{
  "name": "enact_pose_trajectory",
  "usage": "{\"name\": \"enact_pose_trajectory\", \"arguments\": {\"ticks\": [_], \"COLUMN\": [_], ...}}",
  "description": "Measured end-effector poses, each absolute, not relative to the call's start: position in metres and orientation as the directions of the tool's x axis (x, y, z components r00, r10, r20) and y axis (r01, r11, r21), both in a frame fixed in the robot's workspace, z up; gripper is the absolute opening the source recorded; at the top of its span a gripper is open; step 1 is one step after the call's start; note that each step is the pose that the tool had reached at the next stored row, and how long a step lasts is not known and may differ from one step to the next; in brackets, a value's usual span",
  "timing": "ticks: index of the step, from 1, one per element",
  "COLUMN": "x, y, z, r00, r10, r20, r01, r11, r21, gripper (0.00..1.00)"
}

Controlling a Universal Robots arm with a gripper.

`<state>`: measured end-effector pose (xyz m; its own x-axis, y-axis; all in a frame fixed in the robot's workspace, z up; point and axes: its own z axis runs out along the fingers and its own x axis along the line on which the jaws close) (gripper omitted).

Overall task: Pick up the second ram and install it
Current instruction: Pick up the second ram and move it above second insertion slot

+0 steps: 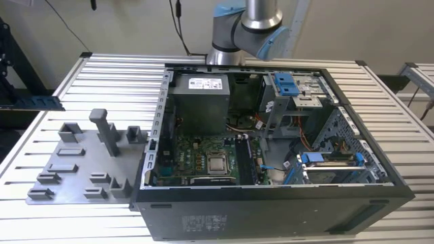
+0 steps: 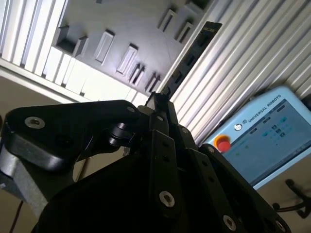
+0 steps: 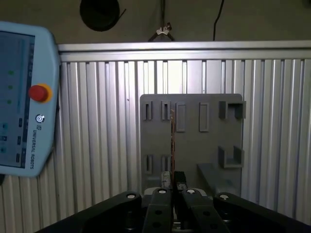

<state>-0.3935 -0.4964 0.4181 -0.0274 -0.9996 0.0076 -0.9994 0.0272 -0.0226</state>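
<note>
Dark flat ram (image 2: 190, 53), pinched in blk hand (image 2: 158, 104); grey plastic fixture plate (image 3: 194, 145) beyond

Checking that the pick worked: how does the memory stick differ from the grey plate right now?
The memory stick is dark, narrow and held aloft in the tool; the grey plate is pale, broad, studded with blocks and lies flat on the slatted table. Both are flat and rectangular.

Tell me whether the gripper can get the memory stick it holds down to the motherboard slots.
Probably yes. The gripper holds the memory stick clear of the grey plate; the case lies open upward, with nothing above the slots.
</note>
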Motion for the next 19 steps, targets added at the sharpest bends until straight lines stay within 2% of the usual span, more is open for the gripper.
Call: {"name": "enact_pose_trajectory", "arguments": {"ticks": [19], "x": [-0.381], "y": [-0.496], "z": [0.425], "r00": [-0.027], "r10": [-1.0], "r20": [0.007], "r01": [-0.999], "r11": [0.027], "r21": [-0.022], "gripper": [0.14]}}
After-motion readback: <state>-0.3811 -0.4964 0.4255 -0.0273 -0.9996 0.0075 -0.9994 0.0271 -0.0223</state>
